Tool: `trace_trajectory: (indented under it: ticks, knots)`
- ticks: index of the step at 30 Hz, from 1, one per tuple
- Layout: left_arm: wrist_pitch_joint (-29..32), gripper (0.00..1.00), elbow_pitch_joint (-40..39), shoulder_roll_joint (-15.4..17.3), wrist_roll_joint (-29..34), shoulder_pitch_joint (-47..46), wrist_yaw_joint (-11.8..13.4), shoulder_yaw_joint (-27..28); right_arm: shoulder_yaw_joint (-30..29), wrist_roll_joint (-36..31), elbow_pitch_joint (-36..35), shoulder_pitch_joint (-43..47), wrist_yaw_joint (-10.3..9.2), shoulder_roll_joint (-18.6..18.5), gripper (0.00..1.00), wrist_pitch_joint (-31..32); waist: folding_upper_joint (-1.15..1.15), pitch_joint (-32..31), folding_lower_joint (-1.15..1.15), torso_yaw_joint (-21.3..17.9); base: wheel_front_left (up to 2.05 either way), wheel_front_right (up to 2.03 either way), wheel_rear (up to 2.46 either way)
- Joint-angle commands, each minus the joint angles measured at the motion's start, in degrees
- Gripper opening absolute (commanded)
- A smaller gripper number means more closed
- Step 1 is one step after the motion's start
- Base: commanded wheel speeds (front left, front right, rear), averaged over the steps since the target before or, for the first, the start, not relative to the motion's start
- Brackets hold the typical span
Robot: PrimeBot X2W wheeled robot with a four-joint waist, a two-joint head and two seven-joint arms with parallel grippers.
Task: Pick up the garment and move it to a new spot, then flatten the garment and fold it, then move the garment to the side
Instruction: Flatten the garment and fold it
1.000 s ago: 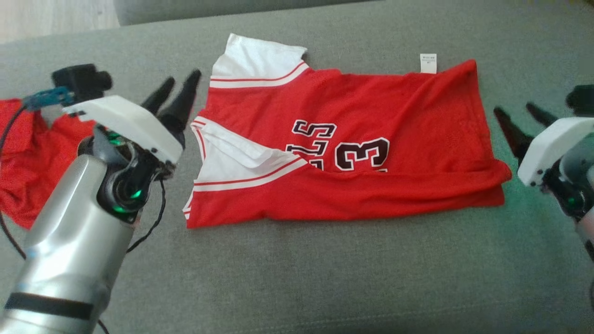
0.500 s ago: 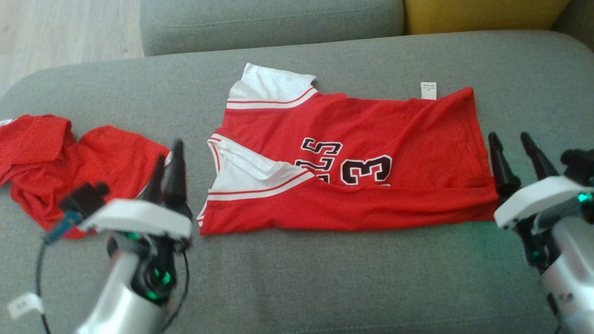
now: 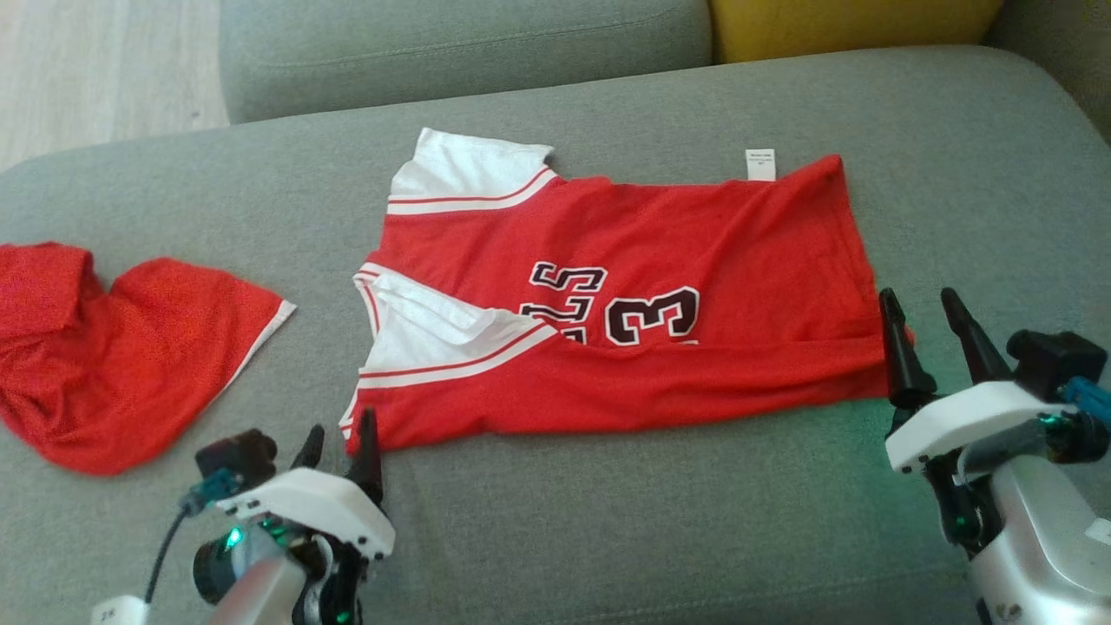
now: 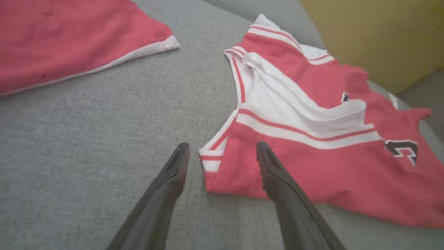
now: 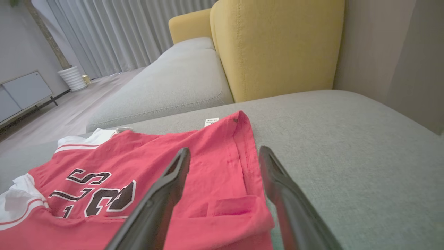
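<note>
The garment (image 3: 694,252) is a red jersey with white sleeves and dark numbers, lying partly folded across the grey sofa seat (image 3: 608,521). Its near long edge is folded up over the front. My left gripper (image 3: 340,438) stands open at the jersey's near left corner (image 4: 215,173), its two fingers either side of that corner in the left wrist view. On the other end, my right gripper (image 3: 924,323) is open at the near right corner (image 5: 239,215), which shows between its fingers (image 5: 166,187) in the right wrist view. Neither holds anything.
A second red garment (image 3: 104,347) lies crumpled at the seat's left end. A yellow cushion (image 3: 851,26) and a grey seat (image 3: 460,43) lie beyond. Wooden floor (image 3: 95,61) shows at the far left. Bare seat fabric runs along the near edge.
The head camera has shifted. My left gripper has dropped back from beside the jersey's left sleeve to its near left corner. My right gripper has come in close to the near right corner.
</note>
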Motion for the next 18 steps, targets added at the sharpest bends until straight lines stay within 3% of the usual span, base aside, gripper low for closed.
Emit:
trace_trajectory:
  ticks: [1,12,15,16,17,18]
  knots:
    - [-0.48,1.00,-0.18,1.18,1.29,-3.82,0.60,0.94,0.10,-0.94,-2.87,-0.45,0.20,0.08,1.00,0.44,0.00,0.05,0.00,-0.55,0.00,0.00,0.00]
    - [2.52,1.00,8.91,1.78,6.28,-7.85,4.04,-3.51,-3.30,-4.72,-9.94,2.68,0.20,2.41,1.00,5.05,0.00,0.79,0.00,-3.06,0.00,0.00,0.00]
    - [4.75,1.00,11.11,1.80,6.96,-8.31,4.00,-4.93,-3.89,-5.26,-11.15,3.18,0.20,2.84,1.00,5.78,0.00,0.98,0.00,-3.52,0.00,0.00,0.00]
    - [5.03,0.95,11.54,1.82,6.97,-8.42,3.79,-5.11,-4.09,-5.41,-11.50,3.35,0.20,3.05,1.00,6.02,0.00,1.06,0.00,-3.63,0.00,0.00,0.00]
    - [5.14,0.38,11.88,1.87,7.03,-8.57,3.52,-5.31,-4.32,-5.53,-11.79,3.53,0.20,3.29,1.00,6.31,0.00,1.14,0.00,-3.70,0.00,0.00,0.00]
    - [5.25,0.00,12.08,1.92,7.19,-8.74,2.93,-5.70,-4.64,-5.68,-11.96,3.74,0.20,3.56,1.00,6.75,0.00,1.21,0.00,-3.72,0.00,0.00,0.00]
